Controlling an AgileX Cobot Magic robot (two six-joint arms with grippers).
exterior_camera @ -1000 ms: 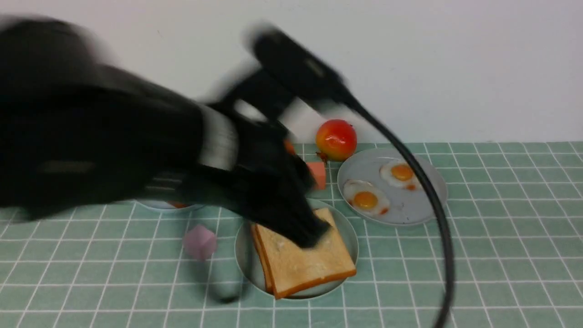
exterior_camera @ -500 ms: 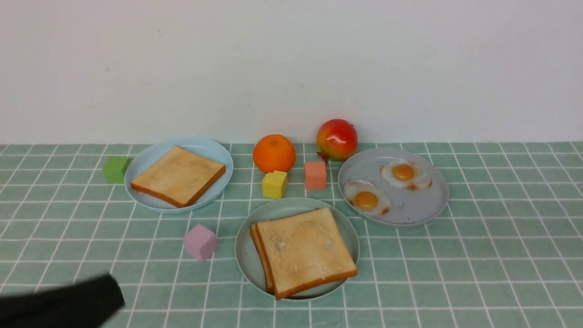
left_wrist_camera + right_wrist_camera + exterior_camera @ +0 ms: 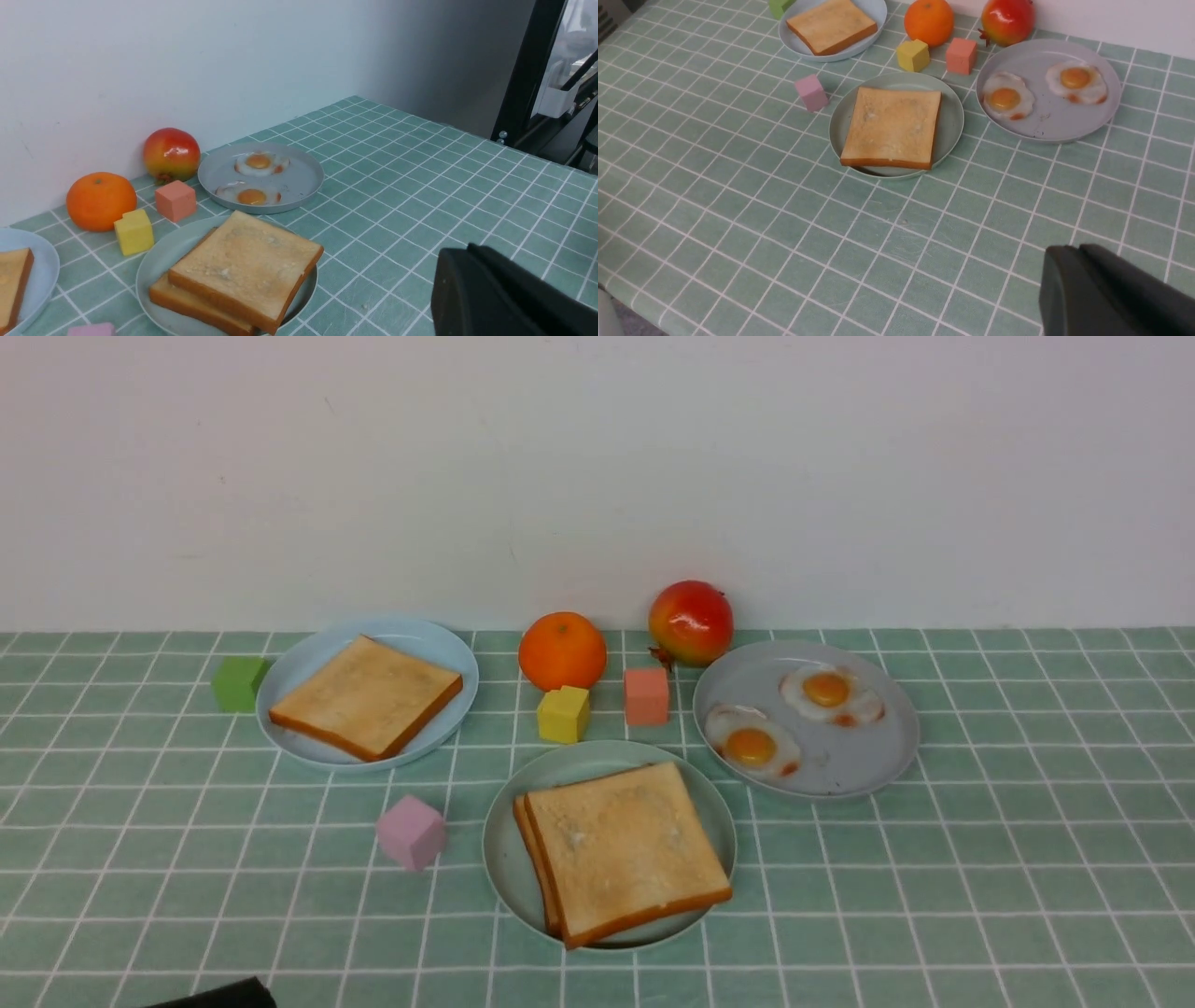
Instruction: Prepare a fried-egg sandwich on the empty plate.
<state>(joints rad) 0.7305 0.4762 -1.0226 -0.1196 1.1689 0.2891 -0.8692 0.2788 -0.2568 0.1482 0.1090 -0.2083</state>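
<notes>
With the left end effector closed and empty and the right end effector indeterminate, the sandwich on the plate could be left eggless, no egg being visible between its slices.

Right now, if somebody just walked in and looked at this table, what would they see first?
Probably the sandwich, two stacked toast slices on the mint-green plate at the front middle of the checked cloth. Next, the two fried eggs with orange yolks on the grey plate to its right. Behind, by the wall, sit a bright orange and a shiny red fruit.
</notes>
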